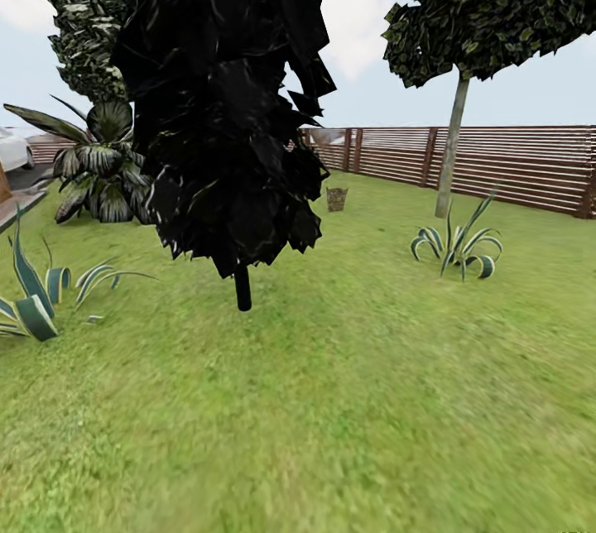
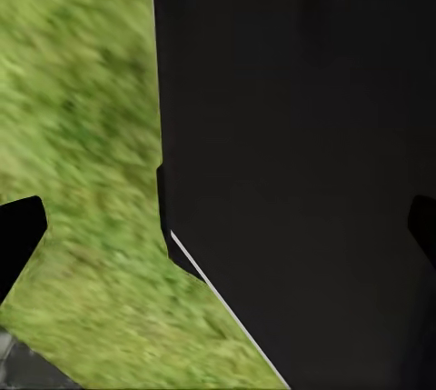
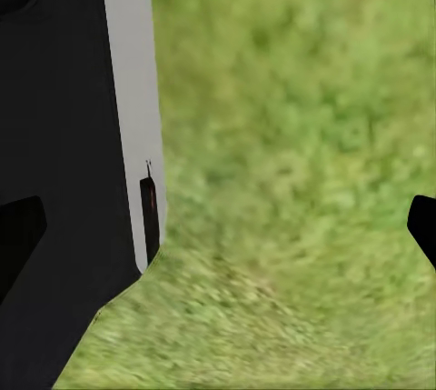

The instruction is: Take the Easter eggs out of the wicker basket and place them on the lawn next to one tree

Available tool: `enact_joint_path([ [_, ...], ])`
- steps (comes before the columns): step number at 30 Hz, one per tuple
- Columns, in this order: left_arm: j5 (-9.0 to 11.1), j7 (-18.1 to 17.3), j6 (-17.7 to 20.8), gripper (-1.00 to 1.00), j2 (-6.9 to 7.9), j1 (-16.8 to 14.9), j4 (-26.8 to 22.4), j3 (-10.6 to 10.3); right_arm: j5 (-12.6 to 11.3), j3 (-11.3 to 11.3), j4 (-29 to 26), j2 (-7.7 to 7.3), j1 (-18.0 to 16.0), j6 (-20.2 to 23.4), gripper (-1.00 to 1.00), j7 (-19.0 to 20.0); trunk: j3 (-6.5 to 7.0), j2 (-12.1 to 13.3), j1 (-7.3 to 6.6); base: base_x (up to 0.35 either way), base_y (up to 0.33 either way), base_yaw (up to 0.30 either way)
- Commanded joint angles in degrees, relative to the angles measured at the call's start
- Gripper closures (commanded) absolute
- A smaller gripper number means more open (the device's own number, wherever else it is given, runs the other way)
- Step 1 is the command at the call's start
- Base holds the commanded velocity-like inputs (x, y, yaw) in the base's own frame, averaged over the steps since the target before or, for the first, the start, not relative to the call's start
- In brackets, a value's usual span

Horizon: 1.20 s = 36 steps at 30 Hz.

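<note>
A striped agave (image 1: 33, 297) is standing at near left, a dark bush (image 1: 223, 103) looming beside it. The wicker basket (image 1: 336, 199) is sitting far off on the lawn (image 1: 372, 400), left of the tree (image 1: 451, 148). Both grippers (image 2: 218, 226) (image 3: 218, 226) are hanging wide apart, gripping nothing.

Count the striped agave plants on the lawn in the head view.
2: one agave at right, near the pale tree trunk; another agave at the left edge. The dark bush may hide more.
</note>
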Motion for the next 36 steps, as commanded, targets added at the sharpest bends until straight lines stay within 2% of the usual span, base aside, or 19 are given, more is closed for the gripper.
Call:
enact_joint_path([
  [1, 0.01, -0.04, 0.01, -1.00, 0.02, 0.05, -0.13, 0.01, -0.03, -0.03, 0.03, -0.03, -0.03, -0.02, -1.00, -0.02, -0.03, -0.02, 0.04, 0.344, 0.000, -0.295],
  [36, 0.01, 0.00, 0.01, -1.00, 0.01, 0.05, -0.13, 0.01, -0.09, -0.16, 0.03, -0.09, -0.03, -0.01, -1.00, -0.02, -0.03, -0.02, 0.04, 0.345, 0.000, -0.295],
])
